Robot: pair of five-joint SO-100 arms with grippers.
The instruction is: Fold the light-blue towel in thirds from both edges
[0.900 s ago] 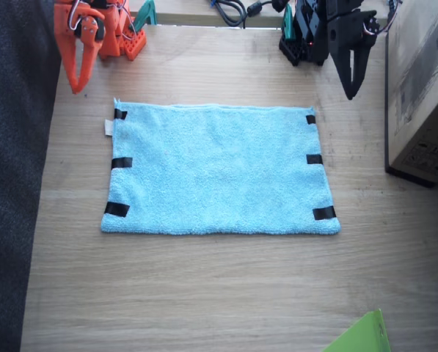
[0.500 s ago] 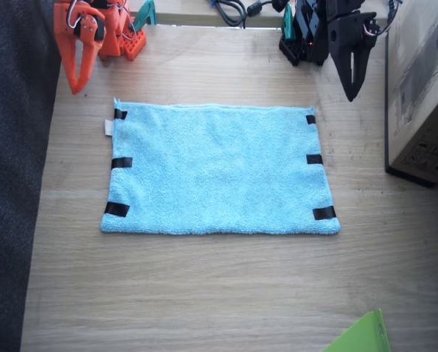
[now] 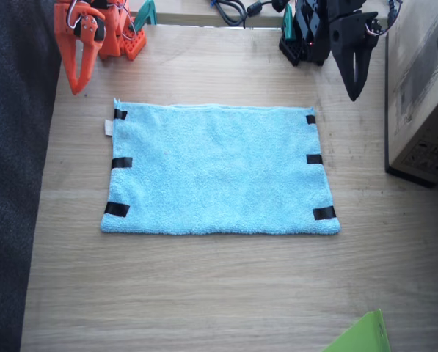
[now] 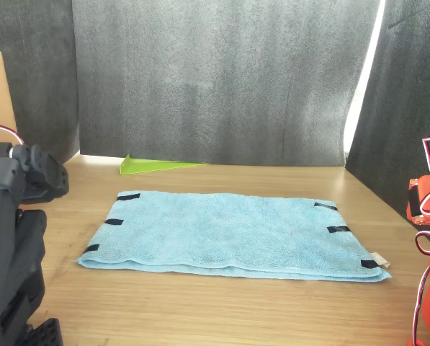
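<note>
Change: we are seeing almost nothing shifting since a moment ago; only the left gripper (image 3: pixel 355 94) is drifting slightly toward the table's (image 3: pixel 204 293) side edge.
Towel: the light-blue towel (image 3: pixel 219 172) is lying flat and unfolded mid-table.
Left gripper: hanging near the far corner, fingers pressed together.
Right gripper (image 3: pixel 76 88): hanging likewise, pressed together.
Meaning: we are judging no fold begun.

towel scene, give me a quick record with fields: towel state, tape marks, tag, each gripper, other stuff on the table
towel state: light-blue towel lies flat and unfolded on the table
tape marks: three black strips on each short edge
tag: small white tag at the corner nearest the right arm
right gripper: orange, shut, above the table, off the towel
left gripper: black, shut, off the towel
other: cardboard box, green sheet
</note>
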